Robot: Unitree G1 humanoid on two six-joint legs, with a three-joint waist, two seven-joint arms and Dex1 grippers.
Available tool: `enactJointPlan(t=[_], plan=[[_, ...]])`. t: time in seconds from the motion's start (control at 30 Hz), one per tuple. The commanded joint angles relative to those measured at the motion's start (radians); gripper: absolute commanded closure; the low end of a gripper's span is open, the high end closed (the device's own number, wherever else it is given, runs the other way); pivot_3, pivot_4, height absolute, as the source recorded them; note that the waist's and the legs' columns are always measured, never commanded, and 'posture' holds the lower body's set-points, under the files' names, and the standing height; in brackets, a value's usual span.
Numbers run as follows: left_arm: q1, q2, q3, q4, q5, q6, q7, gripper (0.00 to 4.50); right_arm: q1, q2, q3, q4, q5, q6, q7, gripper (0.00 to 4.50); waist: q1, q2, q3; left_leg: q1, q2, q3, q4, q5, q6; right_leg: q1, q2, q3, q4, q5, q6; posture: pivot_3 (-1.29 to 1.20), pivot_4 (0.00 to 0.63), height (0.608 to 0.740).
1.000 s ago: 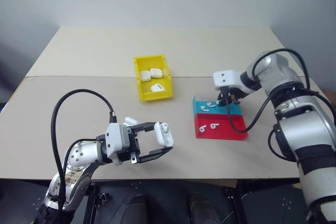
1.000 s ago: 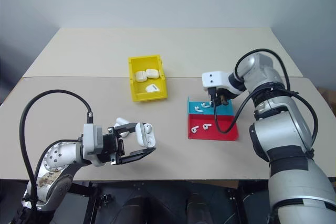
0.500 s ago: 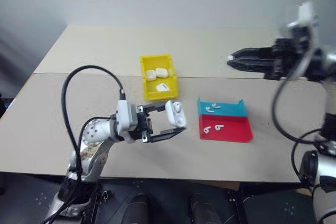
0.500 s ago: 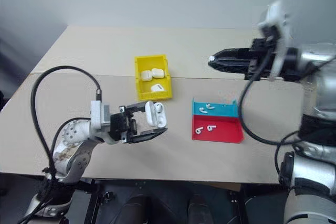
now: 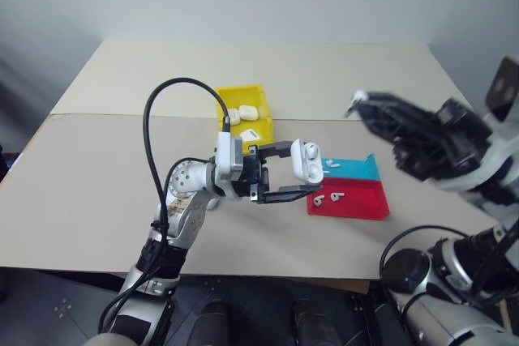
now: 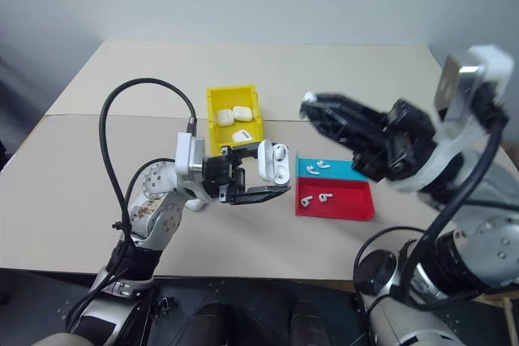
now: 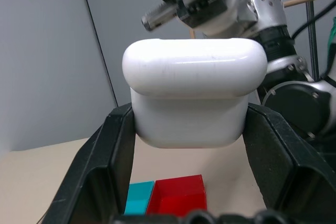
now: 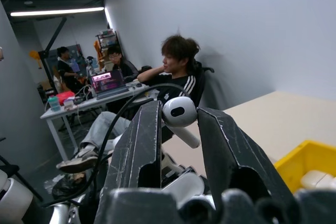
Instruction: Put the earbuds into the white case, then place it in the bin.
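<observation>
At frame centre the left gripper [image 5: 293,176] reaches level to the right, clamped on the open white case [image 5: 305,160] above the bench [image 5: 97,168]. The right gripper [image 8: 178,129], raised at right, pinches an earbud [image 8: 180,114].

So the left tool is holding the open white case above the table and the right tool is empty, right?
Not quite: the right tool is not empty. The right wrist view shows an earbud pinched between its fingers. The left tool does hold the open white case above the table.
</observation>
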Motion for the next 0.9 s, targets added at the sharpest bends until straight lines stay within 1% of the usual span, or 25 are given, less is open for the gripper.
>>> enactJointPlan(t=[0.03,0.1,0.2,0.27,0.37,0.47,0.6,0.9], plan=[[-0.025,-0.013,0.008,-0.009,-0.009,-0.024,-0.007,1.73,0.077,-0.082,0.044,0.042,0.247,-0.101,-0.170,3.18,-0.001,0.000,0.000,0.000,0.000,0.000,0.000,0.000,0.000,0.000,0.000,0.000,0.000,0.000,0.000,0.00,0.150,0.740],[-0.027,-0.016,0.010,-0.008,-0.011,-0.023,-0.005,1.73,0.142,-0.158,0.113,0.075,0.376,-0.178,-0.259,3.18,-0.003,0.000,0.000,0.000,0.000,0.000,0.000,0.000,0.000,0.001,0.000,0.000,-0.001,0.000,0.000,0.00,0.150,0.740],[-0.024,-0.016,0.012,-0.007,-0.007,-0.027,-0.005,1.73,0.227,-0.272,0.212,0.089,0.519,-0.302,-0.357,3.18,-0.007,0.000,0.000,0.001,0.000,0.000,0.000,0.000,0.000,0.000,0.000,0.000,-0.001,0.000,0.000,0.00,0.150,0.740],[-0.020,-0.013,0.013,-0.010,-0.004,-0.029,-0.005,1.73,0.271,-0.338,0.263,0.087,0.590,-0.379,-0.397,3.18,-0.011,0.000,0.000,0.001,0.000,0.000,0.000,0.000,0.000,0.000,0.000,0.001,-0.001,0.000,0.000,0.00,0.150,0.740],[-0.018,-0.013,0.012,-0.013,0.001,-0.031,0.001,1.73,0.318,-0.412,0.327,0.080,0.650,-0.477,-0.438,3.18,-0.011,-0.001,0.000,0.000,0.000,0.000,0.000,0.000,0.000,0.001,0.001,0.001,-0.001,0.000,0.000,0.00,0.150,0.740],[-0.015,-0.015,0.004,-0.017,0.008,-0.033,0.004,1.73,0.347,-0.465,0.377,0.073,0.678,-0.549,-0.454,3.18,-0.010,-0.001,0.000,0.000,0.000,0.000,0.000,0.000,0.000,0.001,0.000,0.001,-0.001,0.000,0.001,0.00,0.150,0.740],[-0.014,-0.021,-0.003,-0.014,0.017,-0.038,0.010,1.73,0.381,-0.524,0.427,0.062,0.680,-0.611,-0.450,3.18,-0.007,-0.001,0.000,0.000,0.000,0.000,0.000,0.000,0.000,0.001,0.000,0.001,-0.002,0.000,0.001,0.00,0.150,0.740],[-0.002,-0.028,-0.008,-0.013,0.031,-0.049,0.009,1.73,0.433,-0.588,0.496,0.035,0.633,-0.695,-0.427,3.18,-0.006,-0.001,0.000,0.000,0.000,0.000,0.000,0.000,0.000,0.001,0.001,0.001,-0.003,0.000,0.001,0.00,0.150,0.740]])
